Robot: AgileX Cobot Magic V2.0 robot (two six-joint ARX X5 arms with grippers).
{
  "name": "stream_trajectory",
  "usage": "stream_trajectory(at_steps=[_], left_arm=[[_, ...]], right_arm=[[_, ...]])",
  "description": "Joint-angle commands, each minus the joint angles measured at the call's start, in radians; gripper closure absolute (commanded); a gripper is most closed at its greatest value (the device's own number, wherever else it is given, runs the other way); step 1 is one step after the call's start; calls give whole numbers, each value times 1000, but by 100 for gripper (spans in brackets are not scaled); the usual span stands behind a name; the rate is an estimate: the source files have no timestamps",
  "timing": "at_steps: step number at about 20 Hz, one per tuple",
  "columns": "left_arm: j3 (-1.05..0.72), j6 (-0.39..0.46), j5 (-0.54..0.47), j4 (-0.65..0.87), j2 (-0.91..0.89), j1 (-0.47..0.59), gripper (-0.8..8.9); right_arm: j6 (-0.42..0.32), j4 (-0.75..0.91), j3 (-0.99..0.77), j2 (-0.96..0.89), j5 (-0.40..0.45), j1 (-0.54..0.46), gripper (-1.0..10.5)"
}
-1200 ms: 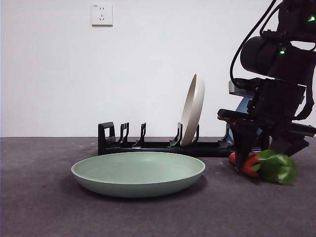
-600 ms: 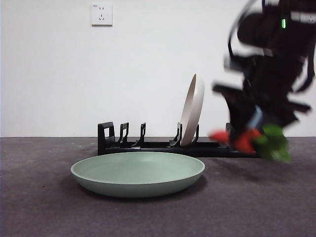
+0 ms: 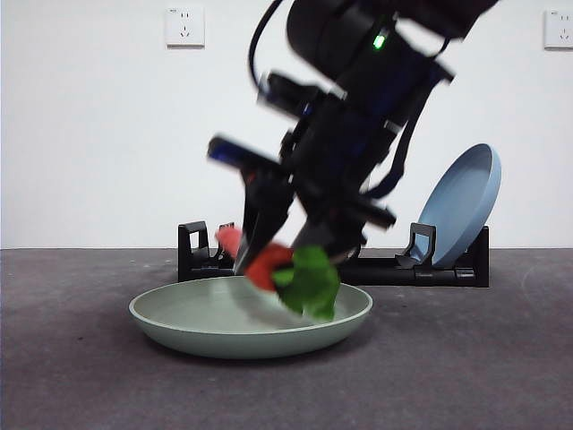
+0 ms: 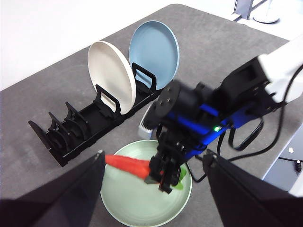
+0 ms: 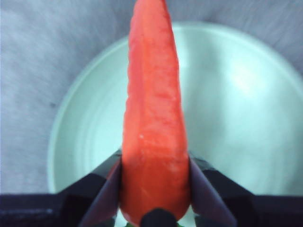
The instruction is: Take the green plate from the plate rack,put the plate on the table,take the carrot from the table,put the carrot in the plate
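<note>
My right gripper is shut on the orange-red carrot and holds it tilted just above the green plate, leafy green top hanging low. The right wrist view shows the carrot clamped between both jaws over the plate. The plate lies flat on the dark grey table in front of the black plate rack. My left gripper is open and empty, high above, looking down on the carrot, the plate and the rack.
A blue plate leans in the rack's right end. The left wrist view shows a cream-white plate standing beside the blue plate; the arm hides it in the front view. A wall stands behind the rack.
My right gripper lifted the carrot off the table at the right and carried it left, to above the green plate. The plate and the rack have not moved.
</note>
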Motion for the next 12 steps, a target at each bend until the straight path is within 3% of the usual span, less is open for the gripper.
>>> stream_trajectory(at_steps=[1,6,8,10,12], left_arm=[[-4,-7,-1,2,-2,-2,463],[-4,-7,-1,-6,-2,-2,463],[-4,-8,-2,-13,-2,-2,463],[-4,-7,-2,-16,-2,-2,463],[-4,-7,-2,-16,-2,-2,463]], right_arm=[[20,10,-6,67,3,11,964],[18,10,-6,105,6,19,959],[17,9,-6,102,5,20,821],[17,9,-6,85,6,21,567],[17,9,-5,51,6,21,471]])
